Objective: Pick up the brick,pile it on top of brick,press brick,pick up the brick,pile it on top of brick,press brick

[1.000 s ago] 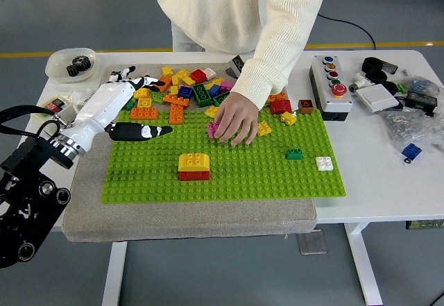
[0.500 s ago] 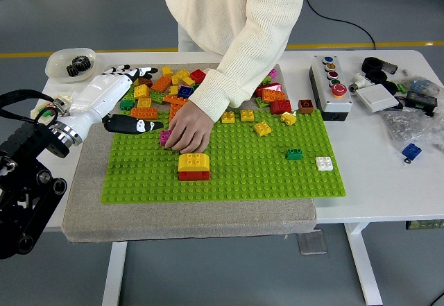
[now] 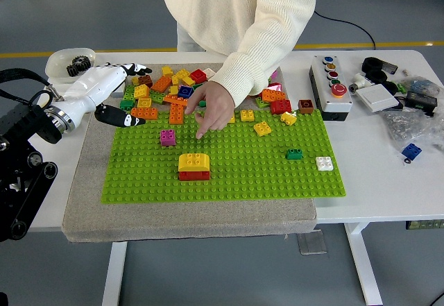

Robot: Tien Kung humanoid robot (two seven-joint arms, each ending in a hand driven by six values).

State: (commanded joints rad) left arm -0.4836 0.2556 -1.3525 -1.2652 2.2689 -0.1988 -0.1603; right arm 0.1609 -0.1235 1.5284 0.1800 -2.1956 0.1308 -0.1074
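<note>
Grey floor with a yellow line runs behind a white table [image 3: 388, 174], on which a beige mat carries the green baseplate [image 3: 229, 174], the landmark for everything below.

Left of the baseplate and beyond it, a white bowl [image 3: 61, 62] holds dark gears. The robot's left hand [image 3: 111, 94] hovers over the baseplate's far-left corner, white back up, fingers loosely spread with dark tips, gripping nothing. Its right arm is not visible.

Along the baseplate's far edge lies a heap of loose bricks [image 3: 170, 87] in yellow, orange, red, blue and green. On the baseplate, towards its left, sits a single magenta brick [image 3: 167, 137]. Just nearer the camera, a yellow brick on a red brick [image 3: 194, 166] forms a 2-layer stack, which looks like the pile to build on.

A person in a cream sweater stands at the far side; the person's hand [image 3: 210, 106] hangs over the baseplate's far-middle, fingers pointing down, touching no brick that I can see.

On the baseplate's right half are small yellow bricks, a green brick [image 3: 294, 154] and a white brick [image 3: 324, 163]. Right of the baseplate stands a button box [image 3: 331, 87], then assorted parts.

Risks: the person's hand lies close to the likely reach path, so a collision is possible; the magenta brick is small, so wide fingers may knock it sideways; a skewed placement on the stack would stop the studs seating.
</note>
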